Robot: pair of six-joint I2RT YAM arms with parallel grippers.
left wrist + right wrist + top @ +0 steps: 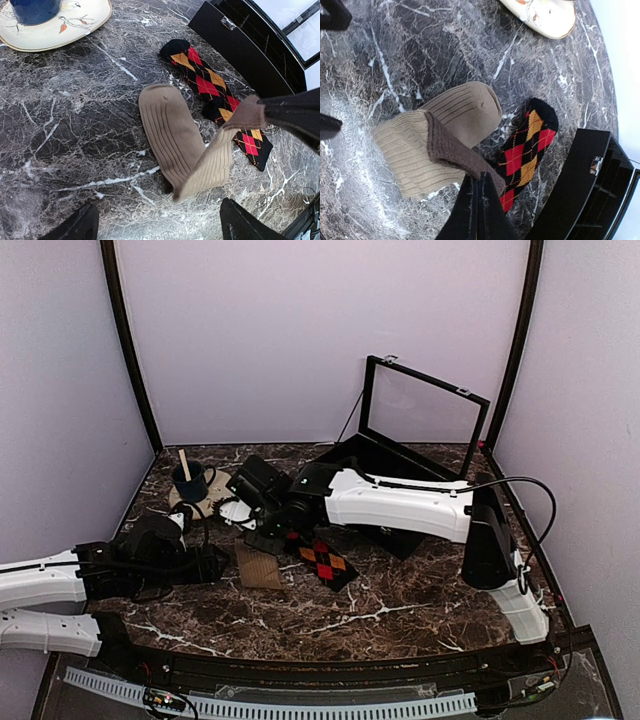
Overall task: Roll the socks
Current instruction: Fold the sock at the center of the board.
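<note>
The tan-brown ribbed sock point(167, 130) lies on the marble table, its cuff end lifted and folded back over itself. My right gripper point(481, 179) is shut on that cuff's brown edge and holds it above the sock point(415, 147); it shows as a black wedge in the left wrist view point(292, 112). The black argyle sock point(212, 85) lies flat just right of the tan one, also in the right wrist view point(527, 145) and the top view point(326, 562). My left gripper point(160, 227) is open and empty, just short of the tan sock's fold point(258, 567).
A cream plate point(75, 27) with a blue cup point(188, 480) stands at the back left. A black box point(395, 465) with a raised clear lid stands behind the argyle sock, its edge close by point(575, 190).
</note>
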